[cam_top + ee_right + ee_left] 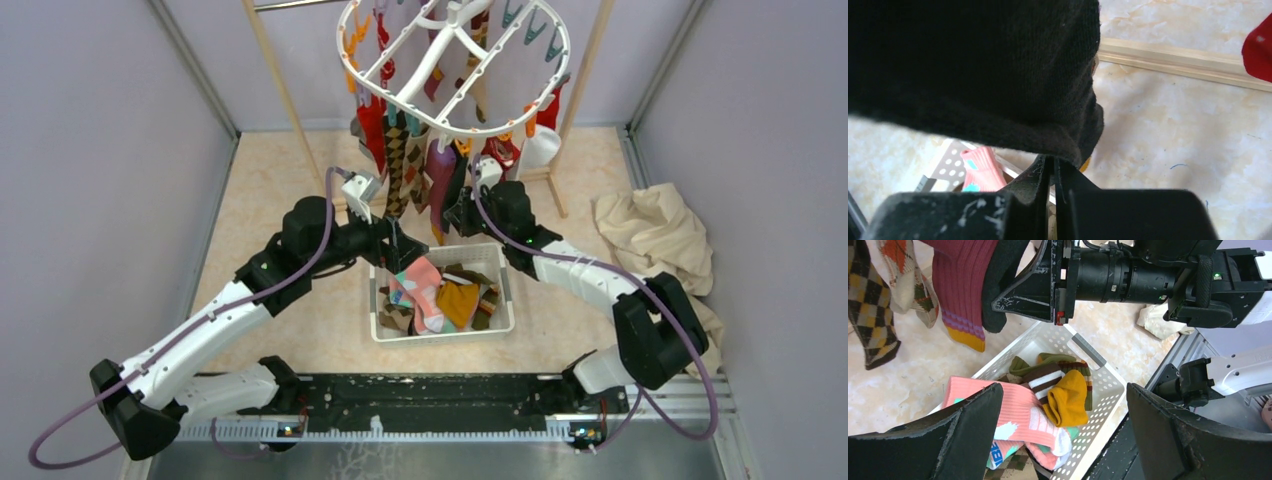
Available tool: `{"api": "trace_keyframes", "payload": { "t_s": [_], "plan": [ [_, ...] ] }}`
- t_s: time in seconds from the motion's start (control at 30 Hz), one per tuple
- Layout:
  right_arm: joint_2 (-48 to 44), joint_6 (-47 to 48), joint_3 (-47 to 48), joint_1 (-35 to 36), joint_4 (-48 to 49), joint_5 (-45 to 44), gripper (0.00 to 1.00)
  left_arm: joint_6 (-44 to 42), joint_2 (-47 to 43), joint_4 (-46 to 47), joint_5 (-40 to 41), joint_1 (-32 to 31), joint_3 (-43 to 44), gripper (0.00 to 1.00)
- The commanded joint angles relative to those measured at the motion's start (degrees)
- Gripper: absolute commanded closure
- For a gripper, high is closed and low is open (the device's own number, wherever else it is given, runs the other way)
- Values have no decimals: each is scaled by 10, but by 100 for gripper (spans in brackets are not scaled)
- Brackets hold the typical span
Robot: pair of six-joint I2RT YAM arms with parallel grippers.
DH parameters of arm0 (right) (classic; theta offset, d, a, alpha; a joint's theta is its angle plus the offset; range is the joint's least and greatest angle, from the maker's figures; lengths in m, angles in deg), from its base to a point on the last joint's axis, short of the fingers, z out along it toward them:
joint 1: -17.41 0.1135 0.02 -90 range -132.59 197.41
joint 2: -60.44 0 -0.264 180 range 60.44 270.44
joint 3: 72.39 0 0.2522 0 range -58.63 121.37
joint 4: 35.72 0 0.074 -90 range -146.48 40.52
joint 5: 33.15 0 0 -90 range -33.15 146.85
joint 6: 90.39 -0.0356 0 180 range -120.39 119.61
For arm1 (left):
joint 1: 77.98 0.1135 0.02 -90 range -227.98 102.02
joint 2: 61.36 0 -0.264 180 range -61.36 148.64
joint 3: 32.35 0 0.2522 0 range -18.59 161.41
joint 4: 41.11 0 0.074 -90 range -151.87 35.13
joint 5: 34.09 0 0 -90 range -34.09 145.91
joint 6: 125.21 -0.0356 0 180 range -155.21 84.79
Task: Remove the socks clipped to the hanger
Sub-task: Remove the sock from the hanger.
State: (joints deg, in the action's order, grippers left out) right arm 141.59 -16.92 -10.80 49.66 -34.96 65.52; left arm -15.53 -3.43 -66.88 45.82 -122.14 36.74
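Observation:
The white oval hanger hangs at the top centre with several socks clipped under it: red, brown argyle, purple and black. My right gripper is shut on the lower end of the black sock, which still hangs from the hanger; its jaws are pressed together on the fabric. My left gripper is open and empty above the basket, as the left wrist view also shows. The black sock hangs beside the purple sock.
A white slotted basket below the hanger holds several loose socks, pink and mustard among them. The wooden pole rack stands behind. A beige cloth lies at the right. Grey walls close both sides.

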Motion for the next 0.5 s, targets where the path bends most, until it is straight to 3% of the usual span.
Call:
{"api": "trace_keyframes", "payload": {
  "t_s": [0.0,0.47],
  "plan": [
    [-41,8,33,3,6,-1,100,0,-4,8,-10,-2,-4,1],
    [-189,-1,61,4,-136,53,100,37,12,79,-61,-2,-46,1]
  ]
}}
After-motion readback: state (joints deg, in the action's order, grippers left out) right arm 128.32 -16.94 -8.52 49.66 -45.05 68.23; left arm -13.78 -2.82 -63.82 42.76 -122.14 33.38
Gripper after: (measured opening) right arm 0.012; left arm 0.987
